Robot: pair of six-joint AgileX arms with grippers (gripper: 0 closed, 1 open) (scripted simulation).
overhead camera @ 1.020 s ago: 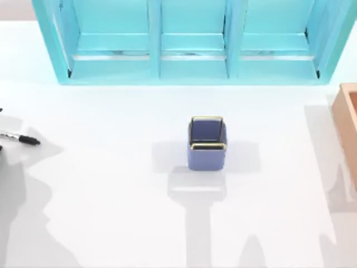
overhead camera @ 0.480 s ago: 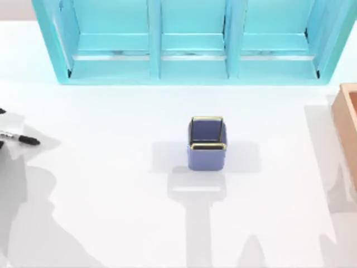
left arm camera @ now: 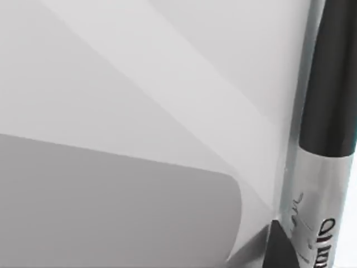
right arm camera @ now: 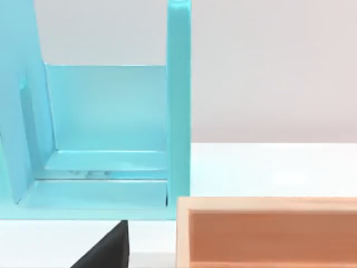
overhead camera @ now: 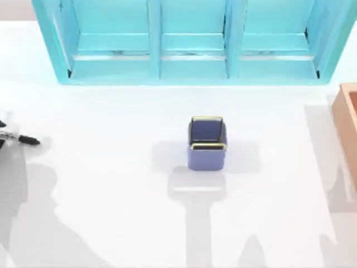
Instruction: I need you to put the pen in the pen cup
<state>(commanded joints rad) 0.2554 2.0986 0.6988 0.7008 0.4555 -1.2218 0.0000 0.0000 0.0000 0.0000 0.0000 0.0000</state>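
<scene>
The pen lies flat at the far left of the table, its black cap end pointing right and its silvery barrel running off the top view's left edge. My left gripper sits at that edge, over the barrel end. In the left wrist view the pen is very close, with a dark part of the gripper beside its barrel. The pen cup, square, blue-purple and gold-rimmed, stands upright mid-table, far to the right of the pen. A dark piece of my right gripper shows, parked near the orange-brown box.
A large turquoise shelf unit spans the back of the table. An orange-brown box stands at the right edge, and the right wrist view has the same box up close. White tabletop stretches between the pen and the cup.
The dark gripper parts at the left edge have drawn closer together around the pen's barrel. The arm's shadow under the pen has shifted. Pen and cup stay where they were.
</scene>
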